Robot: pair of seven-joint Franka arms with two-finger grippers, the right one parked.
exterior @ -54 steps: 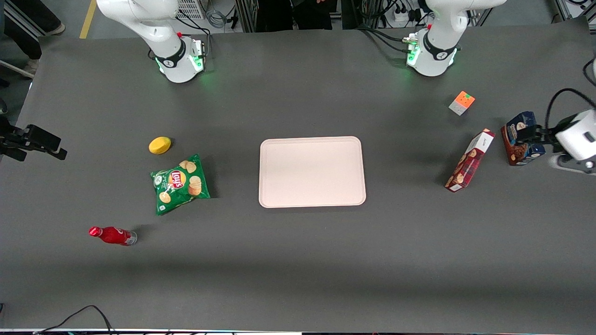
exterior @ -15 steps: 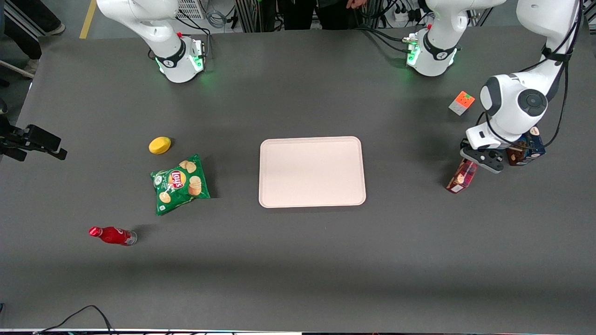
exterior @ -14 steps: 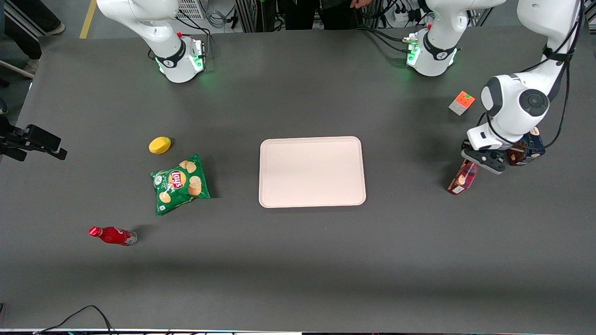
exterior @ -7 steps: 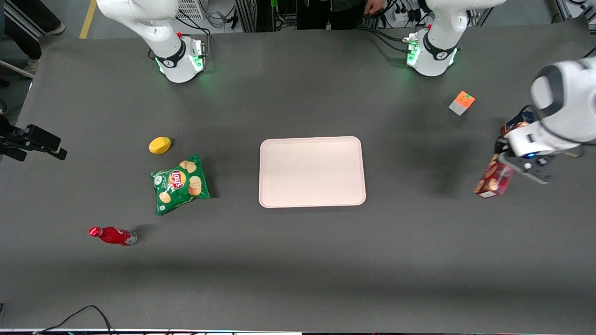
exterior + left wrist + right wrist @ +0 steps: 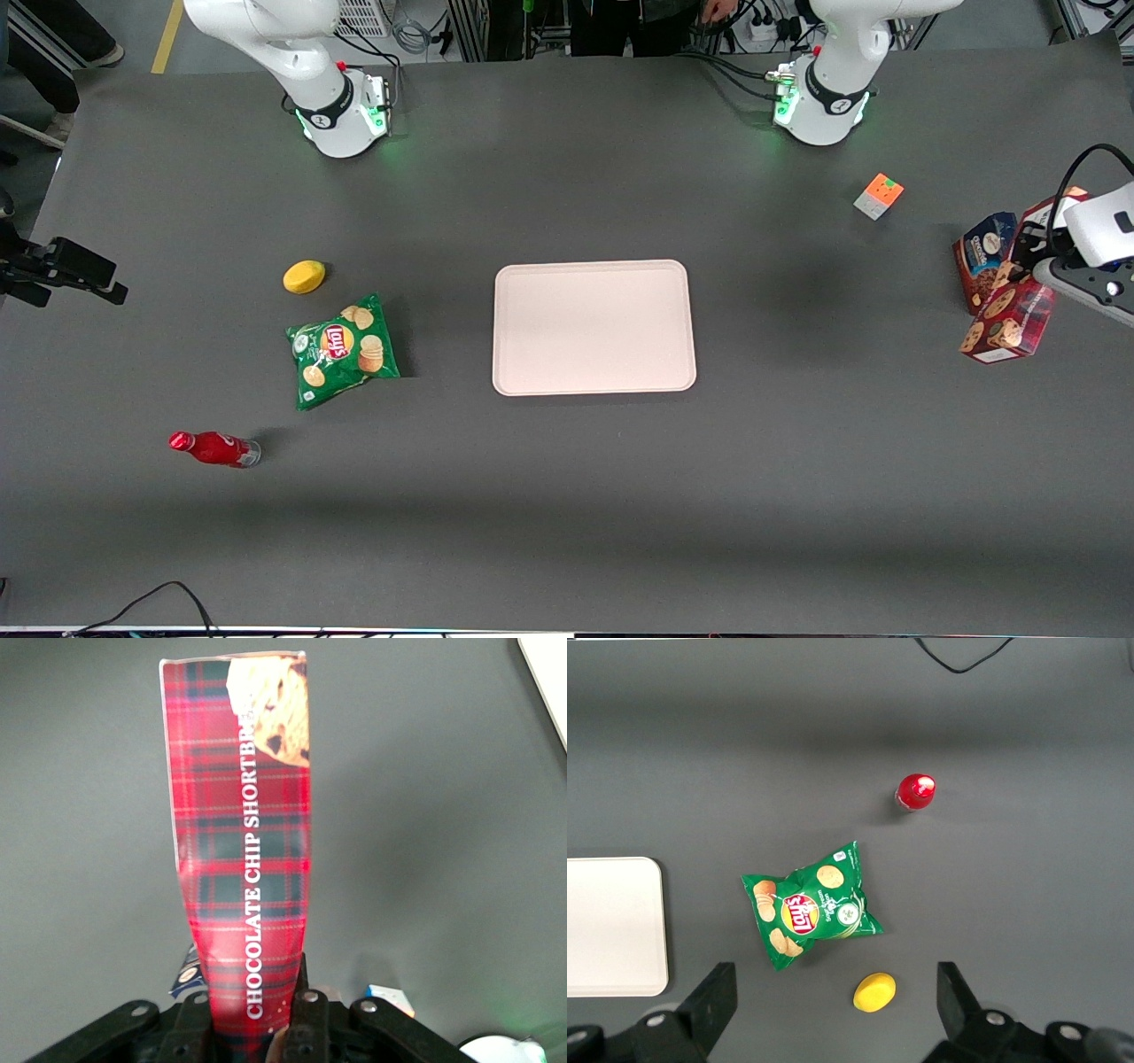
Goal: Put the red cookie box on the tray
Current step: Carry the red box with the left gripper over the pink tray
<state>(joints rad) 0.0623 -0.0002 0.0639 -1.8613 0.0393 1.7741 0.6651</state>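
The red cookie box (image 5: 1008, 321), dark red plaid with cookie pictures, hangs above the table at the working arm's end. My left gripper (image 5: 1033, 269) is shut on it. In the left wrist view the box (image 5: 244, 842) sticks out lengthwise from between the gripper (image 5: 255, 994) jaws, which press on its two long faces. The tray (image 5: 594, 326), pale pinkish-beige, lies flat at the table's middle with nothing on it, well away from the box. One corner of the tray (image 5: 551, 673) shows in the left wrist view.
A dark blue cookie box (image 5: 982, 255) stands right beside the held box. A colour cube (image 5: 878, 195) lies farther from the front camera. Toward the parked arm's end lie a green chips bag (image 5: 344, 349), a yellow lemon (image 5: 304, 276) and a red bottle (image 5: 213, 448).
The gripper has lifted the red cookie box off the table and swung it sideways toward the working arm's end, away from the tray.
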